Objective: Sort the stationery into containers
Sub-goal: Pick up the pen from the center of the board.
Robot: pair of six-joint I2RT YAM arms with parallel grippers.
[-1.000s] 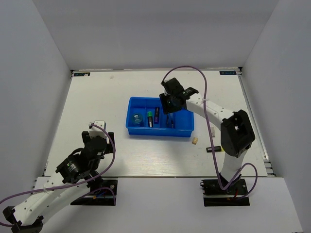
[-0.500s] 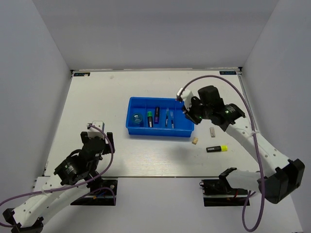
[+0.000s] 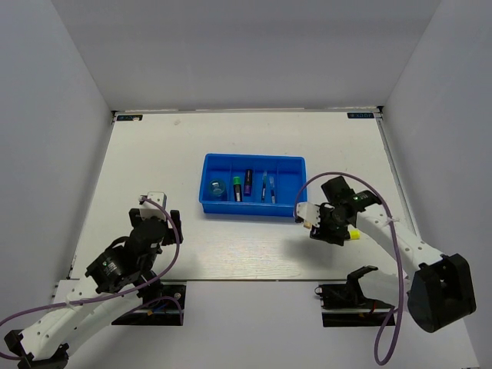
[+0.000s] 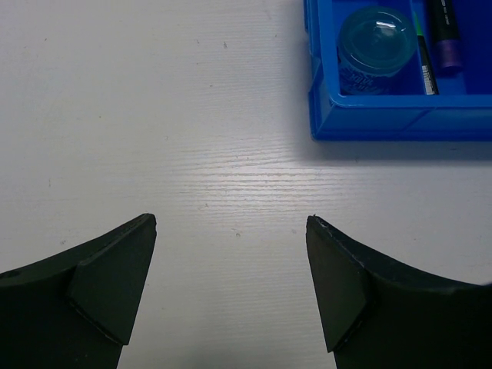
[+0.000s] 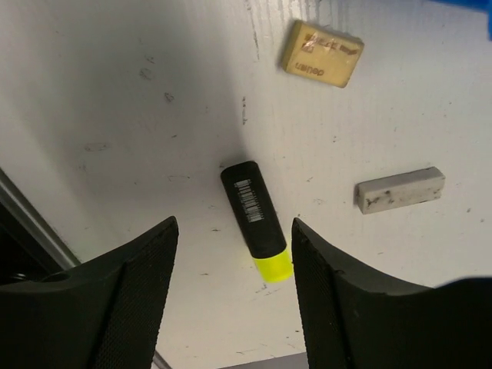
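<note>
The blue tray [image 3: 254,209] stands mid-table and holds a bluish round piece [image 3: 217,187], a green pen [image 3: 237,187], a purple-black marker [image 3: 248,180] and a dark blue pen [image 3: 264,187]. My right gripper [image 3: 334,229] is open just above the yellow-black highlighter [image 5: 256,221], which lies on the table between and just ahead of the fingertips [image 5: 146,261]. A beige eraser [image 5: 321,52] and a white eraser [image 5: 400,189] lie beyond it. My left gripper [image 4: 231,292] is open and empty over bare table, to the near left of the tray [image 4: 384,124].
White walls enclose the table on three sides. A metal rail runs along the table's near edge [image 5: 31,223] close to the right gripper. The right arm's purple cable [image 3: 307,188] loops over the tray's near right corner.
My right arm has swung from above the tray to the near right and come down over the highlighter. The left arm has barely moved.
</note>
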